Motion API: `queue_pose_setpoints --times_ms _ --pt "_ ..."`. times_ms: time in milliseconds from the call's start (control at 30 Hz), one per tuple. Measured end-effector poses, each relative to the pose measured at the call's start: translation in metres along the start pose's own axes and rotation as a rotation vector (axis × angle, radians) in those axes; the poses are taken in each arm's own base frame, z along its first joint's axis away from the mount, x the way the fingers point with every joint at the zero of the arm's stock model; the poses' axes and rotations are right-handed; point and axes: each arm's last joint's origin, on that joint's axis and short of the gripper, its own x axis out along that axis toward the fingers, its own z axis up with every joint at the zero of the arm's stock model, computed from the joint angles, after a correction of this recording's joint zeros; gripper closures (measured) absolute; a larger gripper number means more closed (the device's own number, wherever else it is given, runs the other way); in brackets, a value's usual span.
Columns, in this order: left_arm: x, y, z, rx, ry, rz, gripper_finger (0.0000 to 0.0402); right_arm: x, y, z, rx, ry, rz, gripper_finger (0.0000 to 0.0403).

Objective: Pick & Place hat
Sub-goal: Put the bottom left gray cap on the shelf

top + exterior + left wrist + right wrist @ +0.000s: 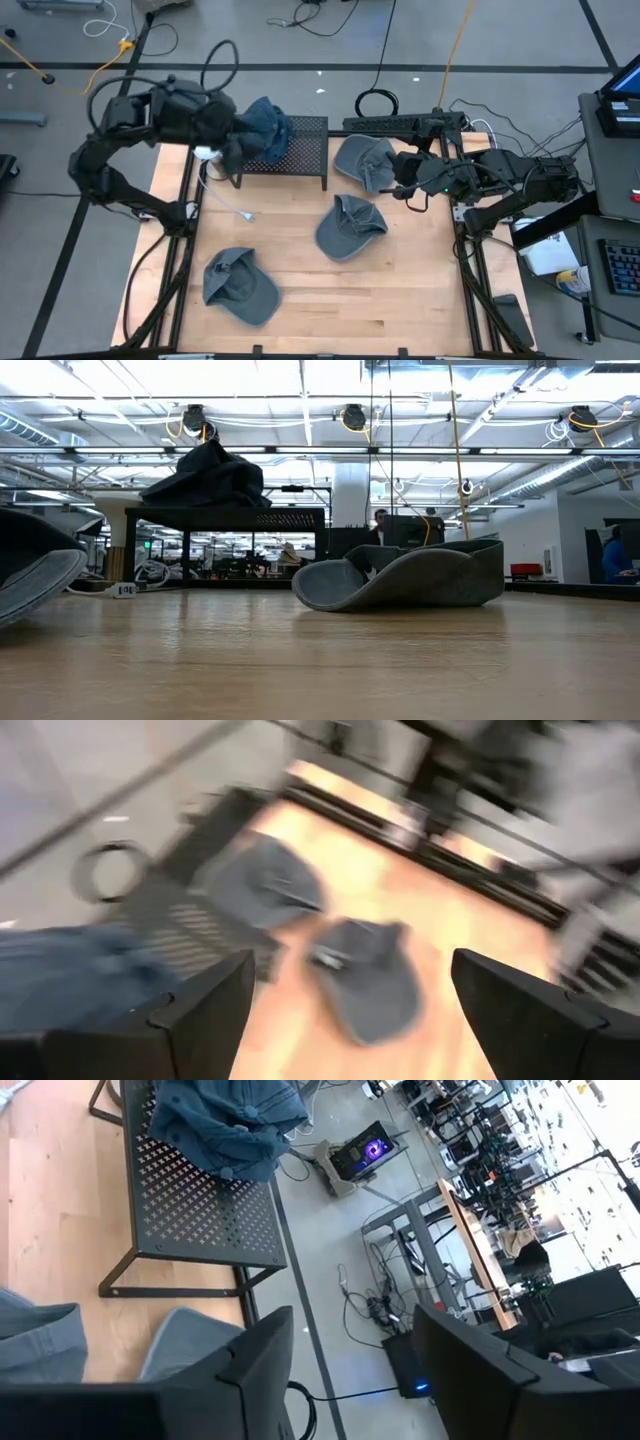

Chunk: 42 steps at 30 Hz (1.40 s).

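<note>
A blue denim hat point(266, 126) lies in a heap on the left end of a black perforated rack point(303, 150) at the table's far side; it also shows in the right wrist view point(225, 1120) and the low view point(210, 475). My left gripper point(230, 152) hangs open just left of that hat, above the table, with nothing between its fingers point(350, 1010). Three grey hats lie on the wood: one by the rack's right end point(362, 160), one mid-table point(350, 226), one near left point(240, 286). My right gripper point(405, 186) is open point(350, 1370), raised beside the far right grey hat.
The rack stands on thin legs with free space under it point(230, 550). A white cable with a plug point(232, 207) lies on the wood left of centre. Black frame rails point(185, 250) border the table's left and right sides. Bare wood lies at the near right point(400, 300).
</note>
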Motion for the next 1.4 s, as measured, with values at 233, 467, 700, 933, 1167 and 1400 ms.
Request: queue_pose_setpoints --times_ms 233,467,700,933,1167,1400 --pt "0.015 -0.021 -0.006 0.233 0.119 -0.282 0.0055 0.000 0.000 0.000 0.002 -0.002 0.006 0.0193" --pt "0.033 -0.034 -0.017 0.533 0.222 -0.436 0.0055 0.000 0.003 0.001 0.001 -0.031 0.103 0.0193" --pt "0.044 -0.038 -0.039 0.759 0.445 -0.464 0.0055 0.000 0.004 0.001 0.001 -0.038 0.124 0.0191" --pt "0.078 -0.062 -0.056 0.898 0.583 -0.452 0.0055 0.000 0.004 0.001 0.001 -0.038 0.124 0.0190" --pt "0.119 -0.080 -0.100 0.934 0.806 -0.519 0.0055 0.000 0.004 0.001 0.001 -0.037 0.123 0.0190" --pt "0.166 -0.092 -0.161 0.907 1.006 -0.543 0.0055 0.000 0.004 0.001 0.060 -0.034 0.126 0.0192"
